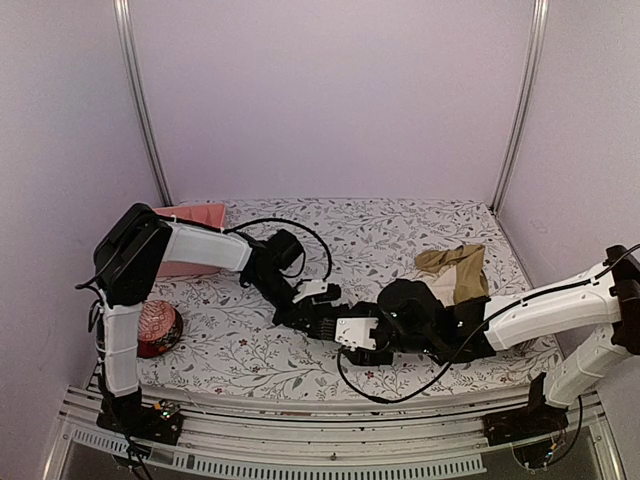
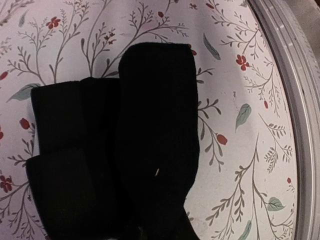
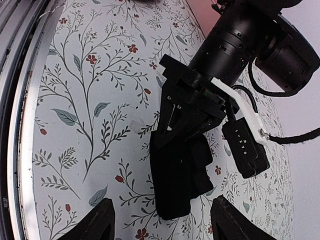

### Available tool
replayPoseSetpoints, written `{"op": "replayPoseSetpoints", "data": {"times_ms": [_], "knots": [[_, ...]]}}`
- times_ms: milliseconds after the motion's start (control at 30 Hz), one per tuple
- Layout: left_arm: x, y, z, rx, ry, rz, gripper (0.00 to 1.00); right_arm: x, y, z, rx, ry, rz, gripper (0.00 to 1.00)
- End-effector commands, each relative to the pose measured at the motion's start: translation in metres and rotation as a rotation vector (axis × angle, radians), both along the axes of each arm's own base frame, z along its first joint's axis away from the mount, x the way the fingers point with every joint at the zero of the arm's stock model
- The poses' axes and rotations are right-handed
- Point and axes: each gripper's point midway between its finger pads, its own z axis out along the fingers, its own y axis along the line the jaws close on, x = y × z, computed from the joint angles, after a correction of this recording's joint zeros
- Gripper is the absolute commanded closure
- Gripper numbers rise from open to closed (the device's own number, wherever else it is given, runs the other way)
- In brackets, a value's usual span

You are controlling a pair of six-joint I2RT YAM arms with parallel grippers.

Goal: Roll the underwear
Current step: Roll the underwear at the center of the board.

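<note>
Enclosure: plain pale lilac walls (image 1: 330, 90) on three sides, with two slim metal uprights (image 1: 143, 110) at the rear corners.
Table covering: white cloth (image 1: 380, 225) printed with grey leaf sprigs and small red flowers.
Near edge: grooved aluminium rail (image 1: 300, 425).
Lighting: soft, even.

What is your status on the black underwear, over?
Left end effector shut on black underwear. Right end effector open above it. Tan underwear lies apart, nothing in the way.

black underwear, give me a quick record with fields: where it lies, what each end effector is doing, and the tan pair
black underwear: folded strip on the table
left end effector: shut on one end of it
right end effector: open, over the other end, not gripping
tan underwear: crumpled, apart, on the table's right side
</note>
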Motion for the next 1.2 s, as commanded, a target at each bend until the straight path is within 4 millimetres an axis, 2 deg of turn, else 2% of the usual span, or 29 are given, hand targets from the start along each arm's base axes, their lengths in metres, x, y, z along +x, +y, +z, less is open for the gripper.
{"op": "replayPoseSetpoints", "data": {"times_ms": [0, 100, 200, 333, 533, 733, 1167], "knots": [[-0.004, 0.021, -0.017, 0.067, 0.178, 0.057, 1.0, 0.009, 0.014, -0.008, -0.057, -0.043, 0.003, 0.33], [0.0, 0.021, -0.018, 0.065, 0.191, 0.074, 1.0, 0.013, 0.019, -0.025, -0.107, -0.045, 0.009, 0.33], [0.001, 0.022, -0.021, 0.077, 0.206, 0.083, 1.0, 0.024, 0.021, -0.05, -0.186, -0.067, -0.017, 0.38], [0.0, 0.022, -0.023, 0.084, 0.217, 0.081, 1.0, 0.037, 0.021, -0.067, -0.243, -0.101, -0.042, 0.42], [0.001, 0.024, -0.023, 0.085, 0.221, 0.083, 1.0, 0.061, 0.019, -0.075, -0.249, -0.114, -0.087, 0.44], [0.001, 0.024, -0.023, 0.083, 0.223, 0.083, 1.0, 0.066, 0.018, -0.085, -0.266, -0.121, -0.086, 0.4], [-0.002, 0.024, -0.023, 0.083, 0.234, 0.074, 1.0, 0.082, 0.015, -0.107, -0.31, -0.116, -0.122, 0.41]]}}
